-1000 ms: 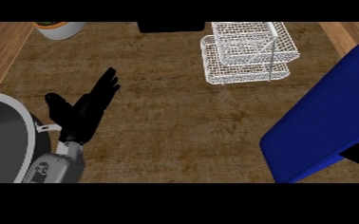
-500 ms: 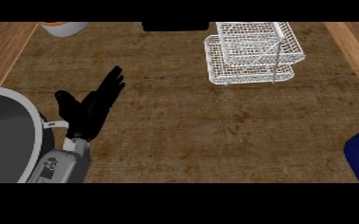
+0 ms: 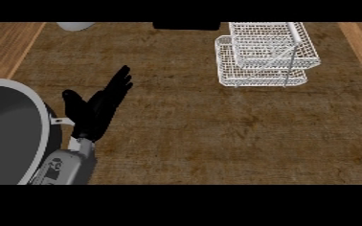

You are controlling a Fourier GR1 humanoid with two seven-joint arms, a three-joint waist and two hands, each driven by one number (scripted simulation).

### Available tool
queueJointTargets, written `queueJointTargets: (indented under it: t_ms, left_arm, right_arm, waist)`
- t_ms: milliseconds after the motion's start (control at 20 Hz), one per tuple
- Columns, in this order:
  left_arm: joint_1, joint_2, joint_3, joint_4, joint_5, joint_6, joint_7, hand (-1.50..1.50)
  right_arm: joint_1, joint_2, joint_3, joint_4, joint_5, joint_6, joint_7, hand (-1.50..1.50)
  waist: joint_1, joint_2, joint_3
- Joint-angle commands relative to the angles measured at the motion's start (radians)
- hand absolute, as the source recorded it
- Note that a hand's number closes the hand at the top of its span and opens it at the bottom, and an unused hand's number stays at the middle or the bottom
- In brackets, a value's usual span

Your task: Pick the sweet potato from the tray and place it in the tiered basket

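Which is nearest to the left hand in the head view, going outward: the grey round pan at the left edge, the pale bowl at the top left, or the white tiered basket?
From the left hand, open over the counter at the left:
1. Grey round pan, right beside the hand at the left edge.
2. Pale bowl, up at the top left edge.
3. Tiered basket, across at the upper right.

Single head view, looking steeply down on the table (image 3: 212,134). Left forearm enters from lower edge; tiered basket (image 3: 265,52) lies toward far upper right.
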State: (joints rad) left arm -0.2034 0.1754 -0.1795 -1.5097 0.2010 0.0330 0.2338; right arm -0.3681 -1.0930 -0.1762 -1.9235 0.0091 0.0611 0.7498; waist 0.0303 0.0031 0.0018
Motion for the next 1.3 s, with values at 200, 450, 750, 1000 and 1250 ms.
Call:
queueJointTargets:
  t_ms: [200, 450, 750, 1000, 1250]
  left_arm:
    - [-0.001, -0.017, 0.012, 0.031, -0.024, 0.004, -0.013, 0.00]
    - [-0.010, 0.002, 0.045, 0.028, 0.006, -0.026, 0.002, 0.00]
    - [0.005, 0.008, 0.050, -0.002, 0.008, -0.045, 0.019, 0.00]
    - [0.003, -0.024, 0.041, 0.044, -0.026, -0.024, -0.005, 0.00]
    - [-0.034, -0.037, 0.029, 0.029, -0.045, 0.002, 0.033, 0.00]
  right_arm:
    - [-0.371, 0.120, 0.208, 0.299, 0.084, 0.004, 0.048, 1.50]
    - [-0.546, 0.253, 0.284, 0.558, 0.192, -0.027, -0.023, 1.50]
    - [-0.659, 0.422, 0.301, 0.826, 0.294, -0.120, -0.189, 1.50]
    - [-0.687, 0.579, 0.310, 0.989, 0.348, -0.232, -0.272, 1.50]
    - [-0.751, 0.665, 0.149, 1.136, 0.199, -0.287, -0.368, 1.50]
  waist:
    - [0.010, 0.005, -0.003]
    - [0.021, 0.008, -0.003]
    - [0.016, 0.007, -0.002]
    - [0.001, 0.005, -0.002]
    - [0.023, 0.015, 0.000]
